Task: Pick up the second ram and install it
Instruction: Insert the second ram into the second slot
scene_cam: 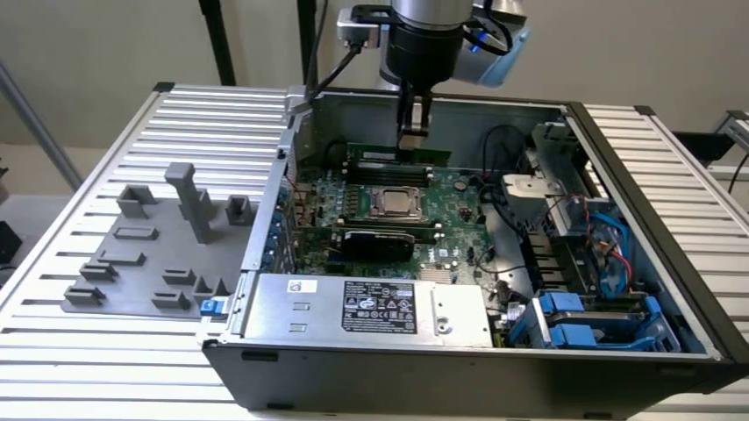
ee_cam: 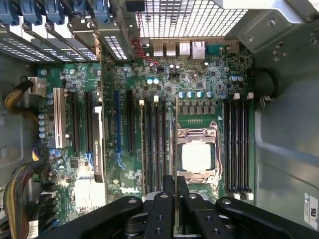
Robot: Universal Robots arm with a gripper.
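pincer: closed (scene_cam: 411, 133), fingers pinched on the top edge of the second ram (scene_cam: 377, 155) at roughly mid-length, reaching down inside the open PC case (scene_cam: 351, 368).
second ram: directly under the fingertips and touching them, standing on edge, with its long side running out both ways from the pincer. It is low over the memory slots (ee_cam: 155, 149). It is not yet in a slot, but held above them.
neighbours: CPU socket (scene_cam: 398, 203) just beside the pincer's line, slot bank on the other side of it.
risk, misregistration: the slots sit tight together, so a small sideways offset puts the stick on a slot wall or off the key notch.
risk, tilt: with a single mid-length pinch, one end may enter first and jam, scraping the contacts.
risk, latches: if the white end clips (ee_cam: 156, 99) aren't swung open, the stick rides on them and a push flexes the motherboard (ee_cam: 199, 84).
risk, slip: the hold on the thin board is narrow, so under push force the fingers could slide down onto the chips.
risk, collision: the fingers are close to the socket frame if the approach drifts that way.
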